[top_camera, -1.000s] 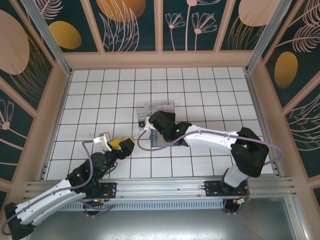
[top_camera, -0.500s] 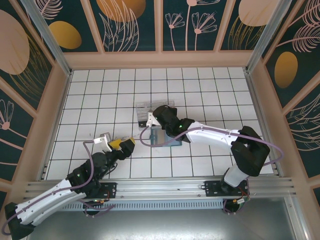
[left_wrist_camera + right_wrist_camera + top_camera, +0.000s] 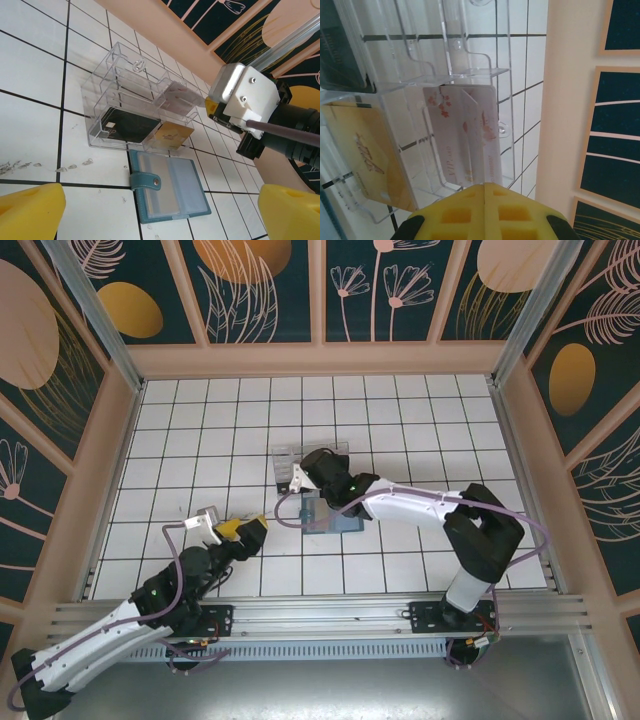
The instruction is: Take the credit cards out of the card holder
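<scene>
While R gripper (image 3: 485,192) keeps yellow foam pads (image 3: 455,216) clenched at edge of white floral card (image 3: 470,135) in clear plastic compartment box (image 3: 125,95), hold unclear, L gripper (image 3: 232,528) gapes wide. Teal card holder (image 3: 170,192) lies open, flat on white tiles (image 3: 30,115) beside box.

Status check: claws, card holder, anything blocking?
Left claw open, empty. Right claw shut, at clear plastic compartment box. Dark teal folding card holder open flat beside box. Right arm partly overhangs it.
</scene>
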{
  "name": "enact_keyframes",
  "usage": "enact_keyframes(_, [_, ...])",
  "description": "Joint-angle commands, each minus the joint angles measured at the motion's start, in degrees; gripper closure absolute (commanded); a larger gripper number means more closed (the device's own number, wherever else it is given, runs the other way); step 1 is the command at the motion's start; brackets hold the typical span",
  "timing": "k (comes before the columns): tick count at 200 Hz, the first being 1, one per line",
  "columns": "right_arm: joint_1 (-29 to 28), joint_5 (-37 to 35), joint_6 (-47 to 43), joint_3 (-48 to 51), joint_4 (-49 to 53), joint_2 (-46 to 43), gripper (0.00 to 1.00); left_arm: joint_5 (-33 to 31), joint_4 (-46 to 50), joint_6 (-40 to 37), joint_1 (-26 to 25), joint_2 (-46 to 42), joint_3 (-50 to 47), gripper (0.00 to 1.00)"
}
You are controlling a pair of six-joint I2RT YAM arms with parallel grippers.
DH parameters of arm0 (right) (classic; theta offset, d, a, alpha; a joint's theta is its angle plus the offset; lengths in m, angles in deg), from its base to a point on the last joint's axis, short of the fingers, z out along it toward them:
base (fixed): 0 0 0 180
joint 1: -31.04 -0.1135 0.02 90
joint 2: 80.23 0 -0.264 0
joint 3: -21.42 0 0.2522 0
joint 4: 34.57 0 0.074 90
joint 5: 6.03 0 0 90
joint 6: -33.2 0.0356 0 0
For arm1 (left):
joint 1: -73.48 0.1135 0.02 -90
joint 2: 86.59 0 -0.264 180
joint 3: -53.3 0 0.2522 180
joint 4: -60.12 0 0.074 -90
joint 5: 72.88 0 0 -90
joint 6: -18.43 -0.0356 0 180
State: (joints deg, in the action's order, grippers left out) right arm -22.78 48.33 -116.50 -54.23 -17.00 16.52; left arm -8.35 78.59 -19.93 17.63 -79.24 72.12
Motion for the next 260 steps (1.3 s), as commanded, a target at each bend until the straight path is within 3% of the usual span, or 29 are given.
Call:
enact_keyframes(1, [0.30,0.53,0.91,-2.61,-0.56,1.70,1.00,-1.12,1.26,-0.92,0.22,-1.05,-0.95,0.01])
enact_keyframes(141, [2.30,0.86,1.60,-0.92,0.01,1.41,0.99,-1.41,1.00,-1.40,0.25,-1.35,-1.37,0.01])
enact_keyframes(152, [2.49,0.94,1.61,-0.73,-0.17,1.44,0.94,-1.41,0.92,-1.45,0.22,-1.35,-1.38,0.01])
enact_keyframes(188, [2.49,-0.35,1.48,-1.66,-2.48,3.10,0.62,-1.26,0.91,-1.49,0.22,-1.33,-1.39,0.01])
enact_keyframes(260, [2.78,-3.71,1.39,-4.99,-5.67,6.47,0.57,-1.27,1.61,-1.52,0.22,-1.71,-1.28,0.01])
